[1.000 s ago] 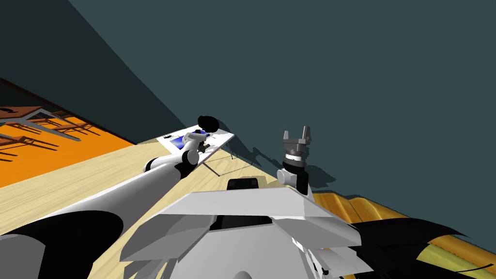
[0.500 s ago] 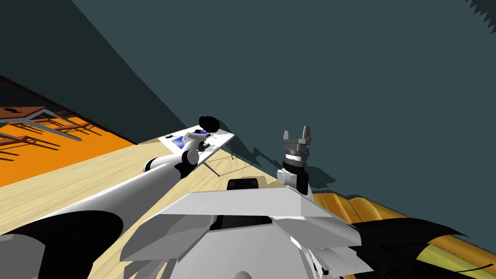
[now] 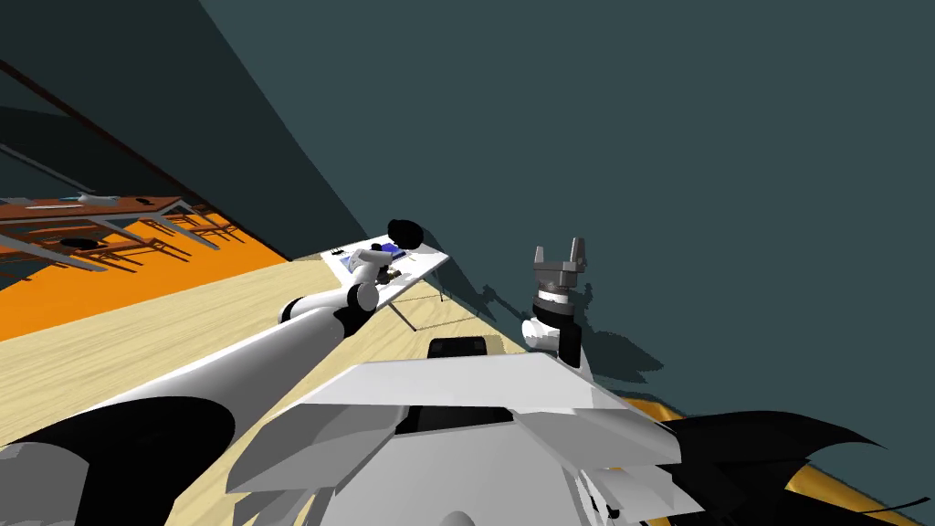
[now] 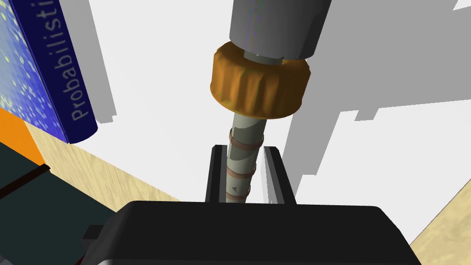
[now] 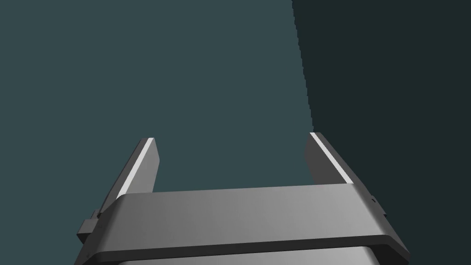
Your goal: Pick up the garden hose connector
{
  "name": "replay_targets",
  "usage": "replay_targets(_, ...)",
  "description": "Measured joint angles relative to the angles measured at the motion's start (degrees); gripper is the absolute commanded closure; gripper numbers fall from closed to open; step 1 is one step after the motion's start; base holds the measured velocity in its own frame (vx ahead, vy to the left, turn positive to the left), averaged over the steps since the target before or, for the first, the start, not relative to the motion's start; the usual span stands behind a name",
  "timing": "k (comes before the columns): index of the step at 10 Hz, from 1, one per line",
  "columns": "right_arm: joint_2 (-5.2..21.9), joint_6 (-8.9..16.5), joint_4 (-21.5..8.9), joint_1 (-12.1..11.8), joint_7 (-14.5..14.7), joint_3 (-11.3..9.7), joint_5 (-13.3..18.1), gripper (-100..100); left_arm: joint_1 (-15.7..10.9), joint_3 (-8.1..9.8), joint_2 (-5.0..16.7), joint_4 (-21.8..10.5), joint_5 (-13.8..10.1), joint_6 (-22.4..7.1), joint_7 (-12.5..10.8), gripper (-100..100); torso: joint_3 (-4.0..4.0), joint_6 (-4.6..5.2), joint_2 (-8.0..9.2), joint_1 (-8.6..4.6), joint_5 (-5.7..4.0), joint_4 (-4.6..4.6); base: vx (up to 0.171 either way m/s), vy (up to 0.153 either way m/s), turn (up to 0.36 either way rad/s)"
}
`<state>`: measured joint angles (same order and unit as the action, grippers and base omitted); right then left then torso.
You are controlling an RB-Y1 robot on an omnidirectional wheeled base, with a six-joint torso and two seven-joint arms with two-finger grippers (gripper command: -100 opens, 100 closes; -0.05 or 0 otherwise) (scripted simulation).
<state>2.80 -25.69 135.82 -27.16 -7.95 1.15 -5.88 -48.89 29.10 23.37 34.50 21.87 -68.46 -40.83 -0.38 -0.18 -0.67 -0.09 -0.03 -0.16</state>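
The garden hose connector [image 4: 260,89] was clamped by its ringed stem in the left gripper [image 4: 245,149], orange collar just beyond the fingertips [image 4: 215,165]; the right gripper [image 5: 232,138] gaped.

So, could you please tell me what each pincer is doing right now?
Left pincer: shut on the hose connector, at its ribbed stem.
Right pincer: open, holding nothing.

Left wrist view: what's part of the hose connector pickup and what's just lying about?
Job: garden hose connector, orange collar and ringed stem; left gripper, shut on the stem.
Lying about: blue book beside it; white table underneath.
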Motion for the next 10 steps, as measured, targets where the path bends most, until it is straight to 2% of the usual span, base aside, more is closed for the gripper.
replay_targets(1, 0.00, 0.00, 0.00, 0.01, 0.00, 0.00, 0.00, 0, -0.48, -0.15, -0.19, -0.47, -0.08, 0.13, 1.01, 100, 0.03, 0.12, 0.05, 0.06, 0.01, 0.02, 0.033, -0.024, -0.005)
replay_targets(2, 0.01, 0.00, 0.00, 0.03, 0.00, 0.00, 0.00, 0, -1.14, -0.26, -0.03, -1.77, -0.01, 0.73, 0.99, 100, 0.10, 0.18, 0.19, 0.19, 0.05, 0.05, 0.076, -0.037, 0.343)
replay_targets(3, 0.00, 0.00, 0.00, 0.00, 0.00, 0.00, 0.00, 0, -1.97, -0.47, -0.58, -2.53, -0.28, 1.44, 1.90, 100, 0.09, -0.04, 0.14, 0.21, 0.03, 0.05, 0.153, -0.136, 0.442)
replay_targets(5, 0.00, 0.00, 0.00, 0.01, 0.00, 0.00, 0.00, 0, -2.50, -0.82, -1.92, -1.56, -0.89, 1.58, 5.04, 100, -0.01, 0.05, -0.02, -0.10, -0.03, 0.02, 0.114, -0.109, 0.340)
replay_targets(9, 0.00, 0.00, 0.00, 0.01, 0.00, 0.00, 0.00, 0, -5.21, -1.65, -3.97, -3.88, -2.05, 4.01, 10.82, 100, 0.04, 0.02, 0.06, -0.01, -0.01, 0.04, 0.090, -0.124, 0.360)
replay_targets(10, 0.01, 0.00, 0.00, 0.02, 0.00, 0.00, 0.00, 0, -5.02, -1.77, -4.65, -2.86, -2.17, 3.88, 11.98, 100, 0.07, 0.10, 0.10, 0.09, 0.01, 0.06, 0.083, -0.119, 0.281)
